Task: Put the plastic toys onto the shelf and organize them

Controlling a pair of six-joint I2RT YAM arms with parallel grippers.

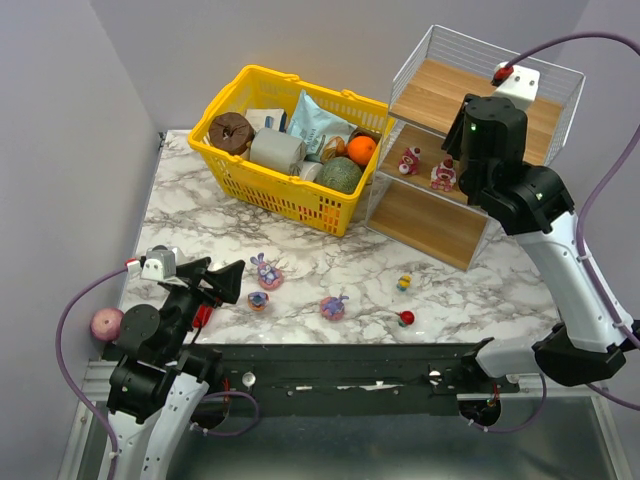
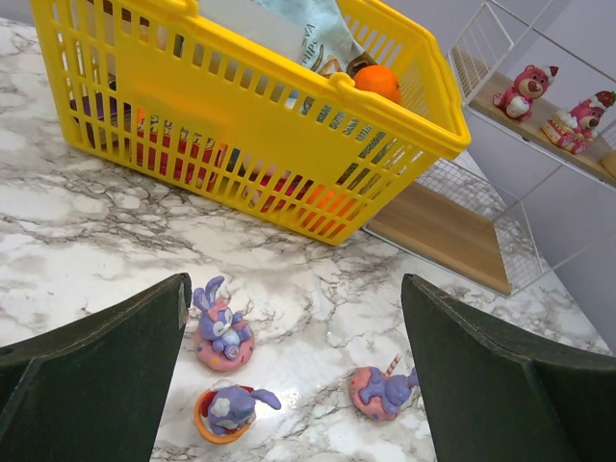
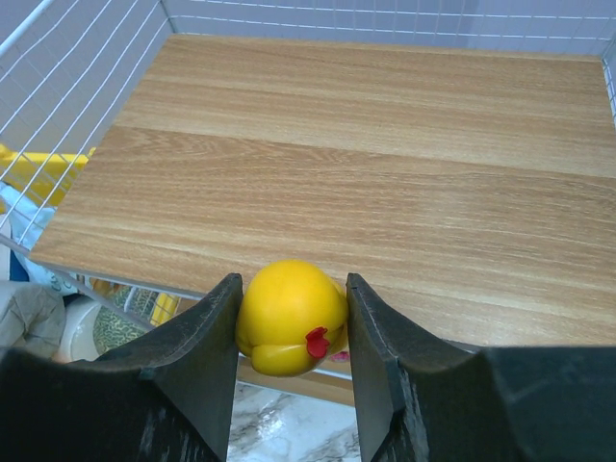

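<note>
The right pincer [image 3: 294, 294] pinches a yellow duck [image 3: 287, 318] at the near edge of the top board of the shelf [image 3: 366, 173]. Two red-pink figures [image 1: 410, 160] stand on its middle board. The left pincer [image 2: 294, 298] hangs spread wide over the marble bench [image 1: 200, 220], above three purple bunnies [image 2: 222, 337]. A small duck [image 1: 404, 282] and a red toy [image 1: 406, 318] lie further right.

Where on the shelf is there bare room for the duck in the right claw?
Top board, beyond the held duck, is all bare inside its wire walls. Bottom board looks bare too. Middle board is crowded: two pink figures.
</note>
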